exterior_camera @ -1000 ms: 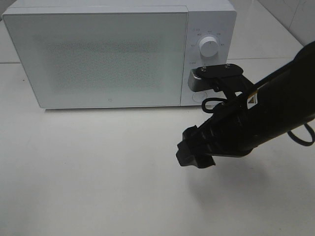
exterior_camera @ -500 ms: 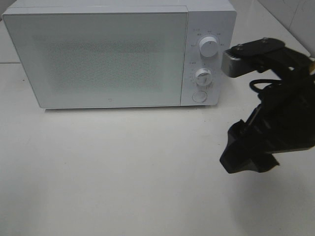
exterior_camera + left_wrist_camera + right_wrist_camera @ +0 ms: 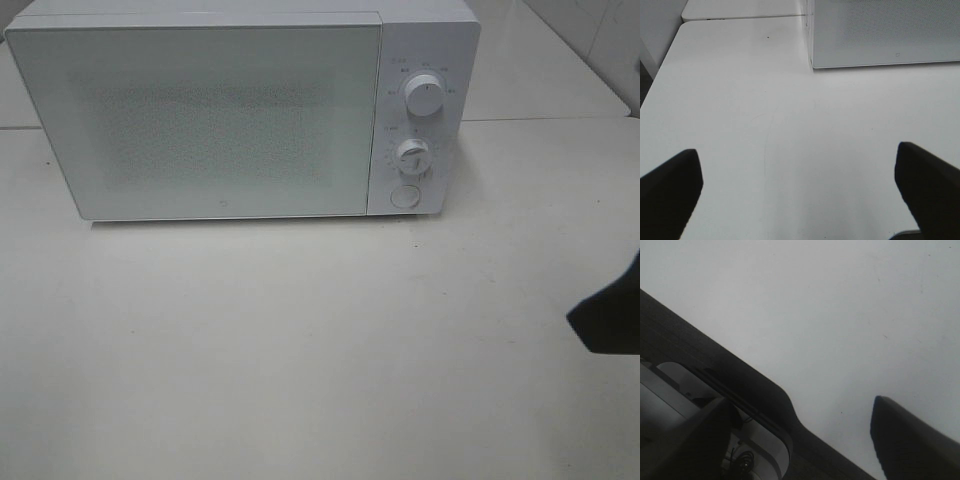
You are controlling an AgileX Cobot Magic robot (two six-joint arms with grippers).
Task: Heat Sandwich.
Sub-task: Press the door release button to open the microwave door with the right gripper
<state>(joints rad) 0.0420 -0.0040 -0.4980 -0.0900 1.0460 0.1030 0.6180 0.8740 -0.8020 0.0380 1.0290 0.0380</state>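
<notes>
The sandwich is out of view in every frame. A white microwave stands at the back of the table with its door shut; its lower front corner also shows as the microwave in the left wrist view. My left gripper hangs open over bare table in front of the microwave's left side, nothing between its fingers. My right gripper is open too and holds nothing, over the table's dark edge. Only a dark bit of the right arm shows at the right border of the exterior view.
Two dials and a round button sit on the microwave's right panel. The white table spreads in front of it. A dark table edge runs across the right wrist view, with grey-white equipment below it.
My right arm has pulled away from the microwave's control panel toward the right and has nearly left the exterior view. The microwave has not moved.
</notes>
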